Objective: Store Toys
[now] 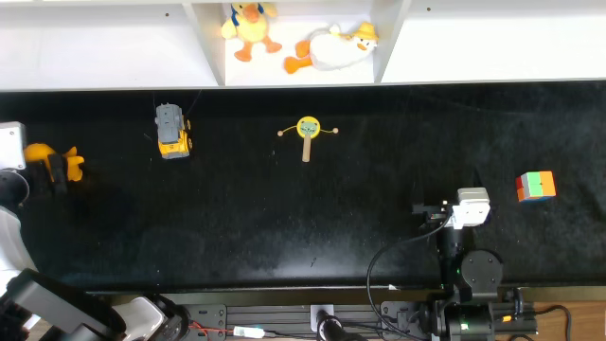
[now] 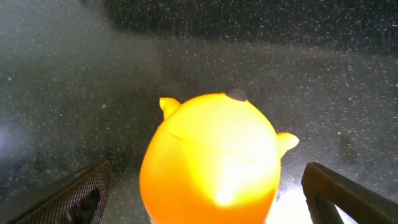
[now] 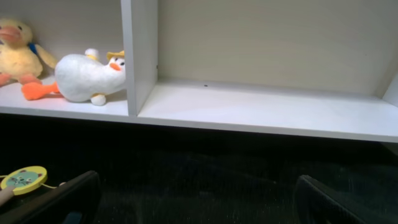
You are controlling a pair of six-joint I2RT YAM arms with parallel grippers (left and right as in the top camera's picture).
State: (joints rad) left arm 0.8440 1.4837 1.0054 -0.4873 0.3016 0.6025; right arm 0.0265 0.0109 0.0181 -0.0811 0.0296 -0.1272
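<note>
The left fingers (image 2: 81,196) are standing apart, one on each side of a round orange toy (image 2: 211,155) without pressing on it. The toy is lying on the black desk (image 1: 284,218) at its far left edge. The right fingers (image 3: 62,199) are also spread wide with nothing between them, hovering over the right part of the desk and facing the white shelf (image 3: 261,109). A multicoloured cube (image 1: 535,186) is sitting to the right of that arm. Near the middle of the desk a small rattle drum (image 1: 308,133) is lying flat, and a yellow and grey truck (image 1: 172,131) is standing well to its left. In the shelf's middle compartment a yellow duck plush (image 1: 249,28) is sitting beside a white goose plush (image 1: 331,47).
</note>
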